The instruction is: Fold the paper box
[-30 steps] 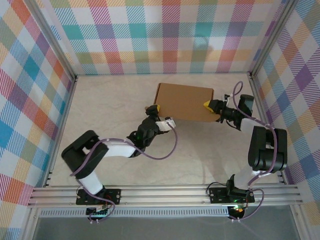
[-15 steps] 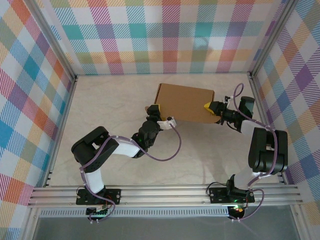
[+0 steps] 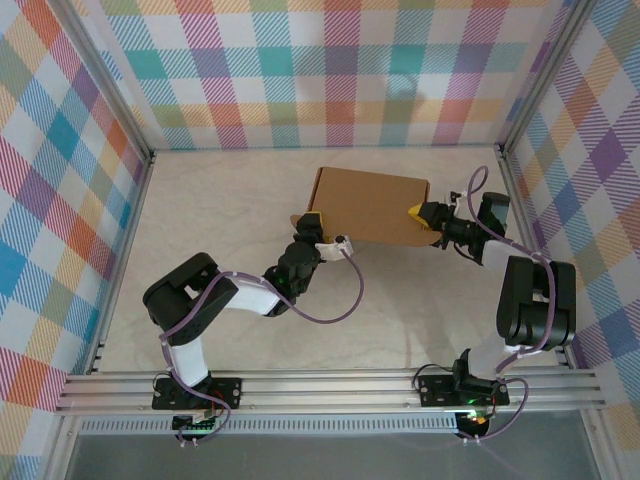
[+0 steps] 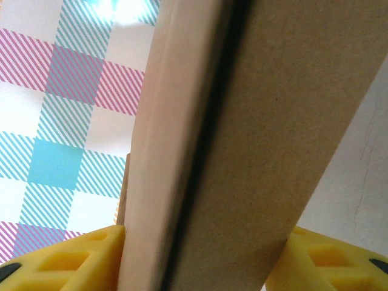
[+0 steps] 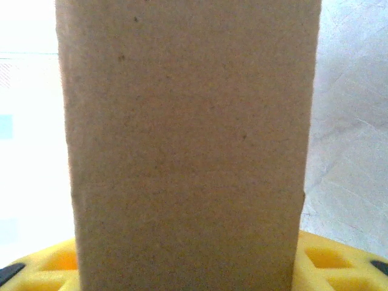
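Paper box [image 3: 368, 203] clamped at both ends

Left fingers [image 4: 66, 264] pinch its left edge and right fingers [image 5: 339, 262] grip its right end. The closed brown box is toward the back of the pale surface [image 3: 220, 200], right of centre.

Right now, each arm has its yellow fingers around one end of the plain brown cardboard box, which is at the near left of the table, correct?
Not quite. The plain brown cardboard box is toward the far right of the table, as the top external view shows. The rest stands: the yellow left fingers and right fingers each clasp one end.
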